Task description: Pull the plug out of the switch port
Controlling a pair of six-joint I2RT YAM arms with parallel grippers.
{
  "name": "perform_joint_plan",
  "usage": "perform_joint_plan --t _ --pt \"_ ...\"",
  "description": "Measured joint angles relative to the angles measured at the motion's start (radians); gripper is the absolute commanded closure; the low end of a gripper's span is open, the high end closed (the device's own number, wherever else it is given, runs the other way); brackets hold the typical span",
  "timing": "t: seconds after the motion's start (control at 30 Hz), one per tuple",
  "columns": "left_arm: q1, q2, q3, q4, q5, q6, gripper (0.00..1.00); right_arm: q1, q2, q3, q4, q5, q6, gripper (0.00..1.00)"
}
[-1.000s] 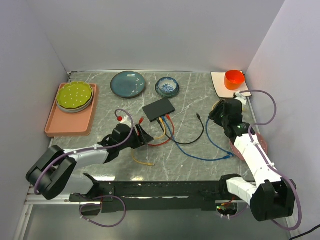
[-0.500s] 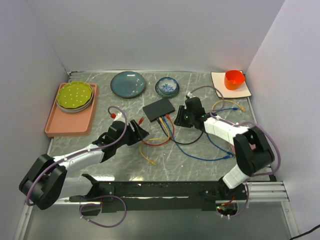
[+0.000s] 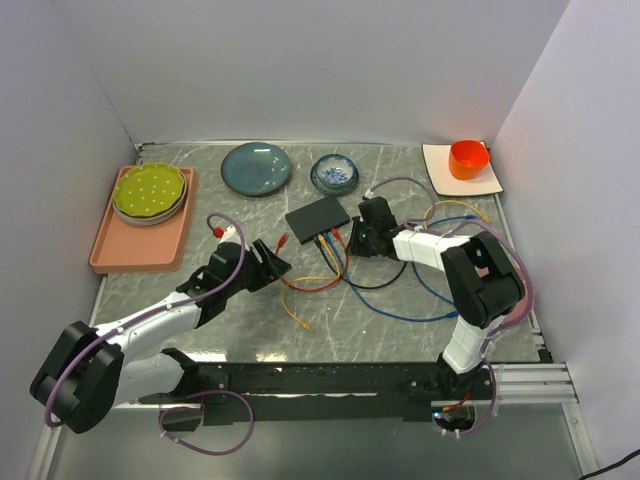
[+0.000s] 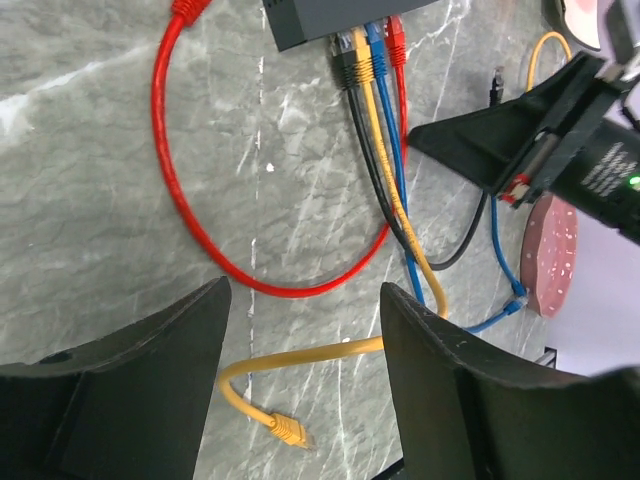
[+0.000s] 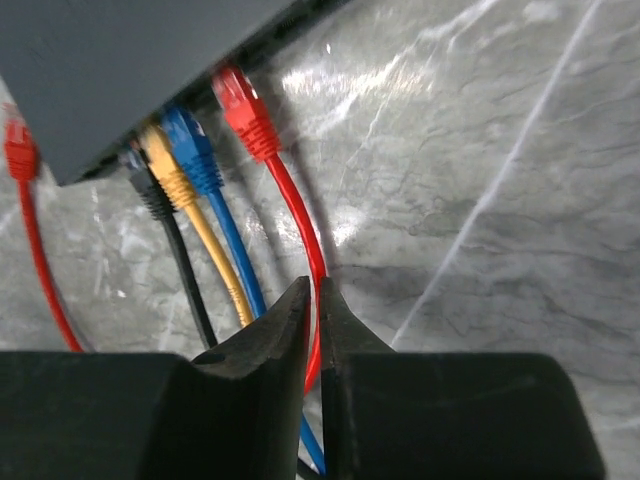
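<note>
While red plug (image 5: 243, 110) sits in switch (image 5: 120, 70) | right tool (image 5: 313, 300) pinches red cable (image 5: 295, 215) | left tool (image 4: 305, 295) spread

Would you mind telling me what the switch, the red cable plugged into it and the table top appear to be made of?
The switch: matte dark grey-black casing, plastic or painted metal; even, dull surface. The red cable: flexible rubbery plastic jacket, slight sheen, bends freely. The table top: grey marble look with white veins, glossy reflections; possibly a printed laminate.
</note>
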Motion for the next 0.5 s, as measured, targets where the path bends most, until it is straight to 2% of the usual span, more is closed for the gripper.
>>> perform_joint_plan --t 0.3,0.5 --pt "0.021 0.02 0.0 -0.009 -0.021 -0.013 0.34 0.054 0.033 -0.001 0.023 0.0 0.007 0.89" --pt "0.032 0.048 0.0 -0.013 -0.037 -0.031 0.34 0.145 0.053 -0.001 0.07 0.001 0.028 0.89"
